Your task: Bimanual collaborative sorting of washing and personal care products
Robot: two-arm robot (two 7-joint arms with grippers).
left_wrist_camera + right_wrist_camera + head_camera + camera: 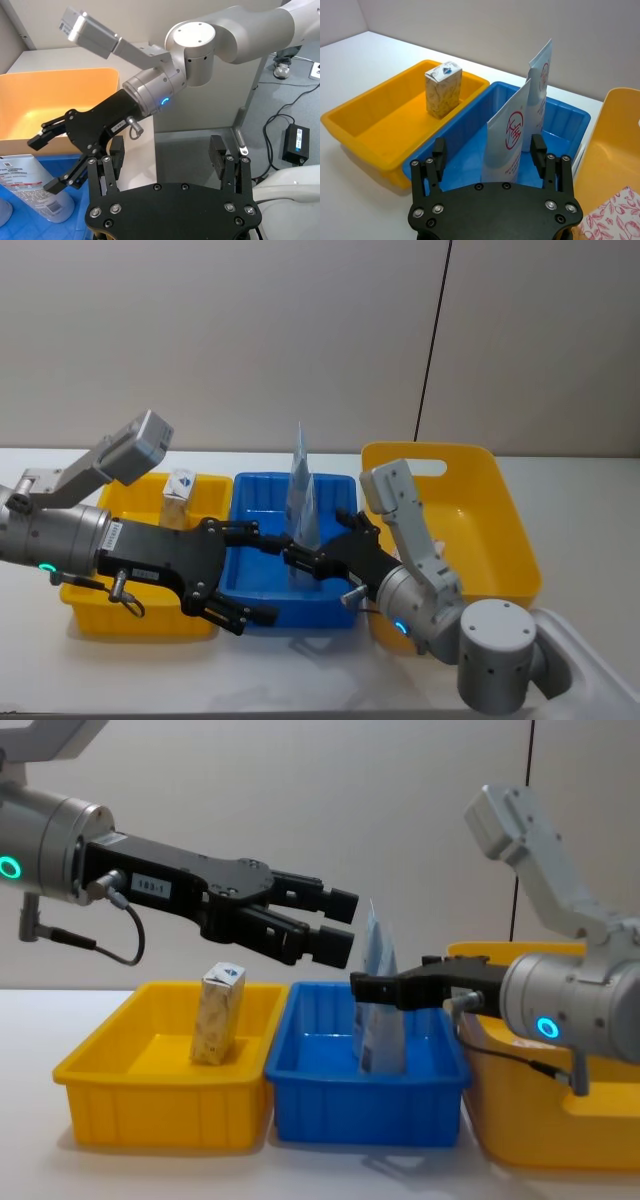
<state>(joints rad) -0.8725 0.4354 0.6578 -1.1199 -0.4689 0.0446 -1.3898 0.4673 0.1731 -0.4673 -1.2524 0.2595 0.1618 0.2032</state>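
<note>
The head camera is looking forward and down from above and behind the left gripper [272, 580] and the right gripper [318, 540], taking in the blue tray [270, 480] under them. The chest camera is looking level across the table from lower down, sharing that tray, seen side-on beneath both grippers. The left wrist camera is sitting close behind the left gripper, facing the right gripper just ahead. The right wrist camera is sitting close behind the right gripper, looking onto the blue tray ahead of it.

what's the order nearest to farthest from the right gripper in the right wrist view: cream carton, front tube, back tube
1. front tube, just ahead in the blue tray
2. back tube, right behind it
3. cream carton, off in the yellow tray
</note>
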